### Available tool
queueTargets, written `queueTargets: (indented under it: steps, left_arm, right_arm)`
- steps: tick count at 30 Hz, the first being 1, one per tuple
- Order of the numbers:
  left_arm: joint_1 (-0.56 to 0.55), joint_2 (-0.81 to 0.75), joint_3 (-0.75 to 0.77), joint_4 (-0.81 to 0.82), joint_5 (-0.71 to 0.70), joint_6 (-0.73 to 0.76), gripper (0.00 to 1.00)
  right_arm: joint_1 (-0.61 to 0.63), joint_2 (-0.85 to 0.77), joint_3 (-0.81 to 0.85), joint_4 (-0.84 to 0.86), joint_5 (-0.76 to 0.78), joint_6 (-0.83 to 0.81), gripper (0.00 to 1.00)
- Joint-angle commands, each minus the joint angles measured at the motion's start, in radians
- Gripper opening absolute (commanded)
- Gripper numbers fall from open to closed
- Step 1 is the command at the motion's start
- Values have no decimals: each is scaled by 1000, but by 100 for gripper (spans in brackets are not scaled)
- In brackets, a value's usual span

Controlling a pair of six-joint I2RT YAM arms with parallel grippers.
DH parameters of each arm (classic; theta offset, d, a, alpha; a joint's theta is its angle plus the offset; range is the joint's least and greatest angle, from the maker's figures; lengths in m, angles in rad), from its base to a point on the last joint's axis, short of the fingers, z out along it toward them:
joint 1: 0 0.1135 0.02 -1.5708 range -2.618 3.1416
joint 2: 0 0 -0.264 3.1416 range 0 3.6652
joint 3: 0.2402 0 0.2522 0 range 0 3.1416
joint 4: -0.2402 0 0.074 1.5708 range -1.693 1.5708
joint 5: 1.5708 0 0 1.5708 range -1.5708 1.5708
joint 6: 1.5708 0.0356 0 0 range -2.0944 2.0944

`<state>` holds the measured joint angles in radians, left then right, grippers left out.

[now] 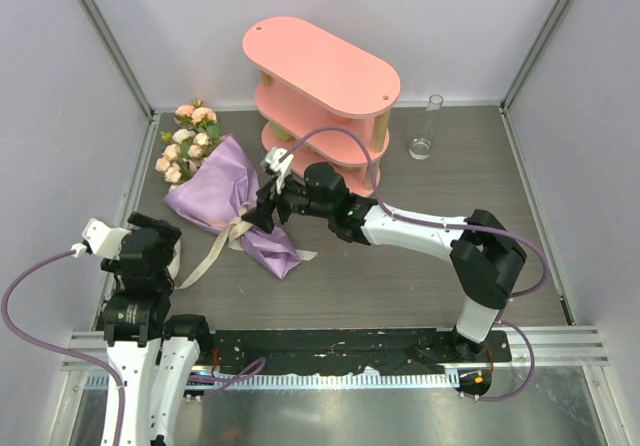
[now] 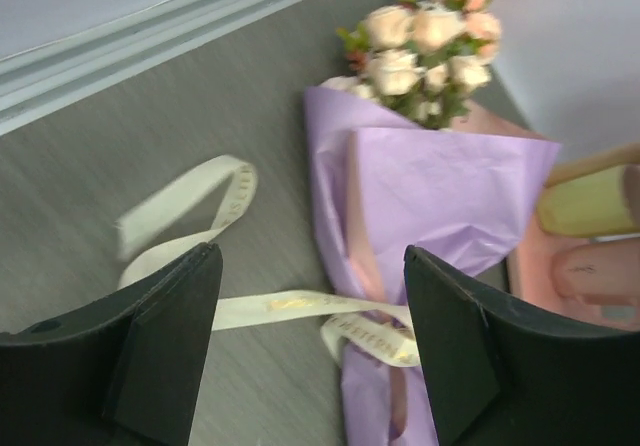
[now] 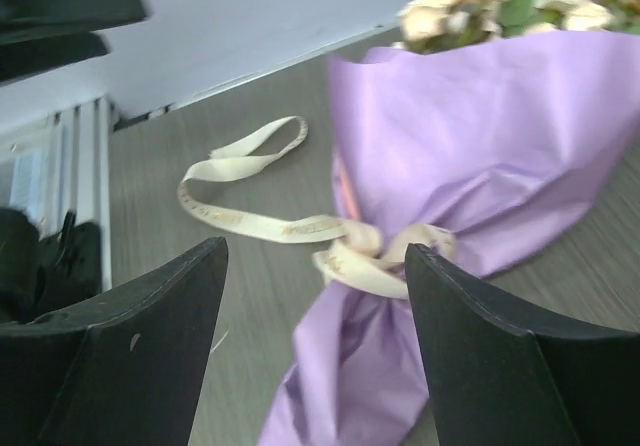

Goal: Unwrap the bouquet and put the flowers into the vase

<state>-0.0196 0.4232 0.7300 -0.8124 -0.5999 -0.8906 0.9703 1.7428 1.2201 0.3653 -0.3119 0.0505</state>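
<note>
Two sets of jaws, both spread wide and clasping nothing. Lying flat to the left of the pink shelf and slightly nearer the arms than its foot: the bouquet, paper cone closed, long axis slanting, with the flowers at the end farther out to the shelf's left and the twisted paper tail at the end just in front of the shelf's left corner. Hovering over the cone's pinched waist, just in front of that same corner: the right gripper, with the knot of the cream ribbon showing just beyond its fingertips in the wrist view. Sitting well out to the shelf's left and much nearer the arms: the left gripper, aimed along the loose ribbon end toward the cone, touching neither. Standing alone to the right of the shelf, well apart from the rest: the vase. Clearly nearer to the knot, by this reading: the right arm. Probably best to cross the cone's axis at the waist, not run along it, so as to pinch ribbon instead of paper. Cannot tell how tightly the knot holds.
</note>
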Motion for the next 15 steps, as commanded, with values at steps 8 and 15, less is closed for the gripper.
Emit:
queueTargets:
  steps: [8,15]
  left_arm:
    - [-3,244,-14,413,597,61,57]
    - [-6,434,-75,513,749,-4,34]
  right_arm:
    - [-39,190,120,-156,175,25,41]
    - [77,271,193,-223,232,-141,30]
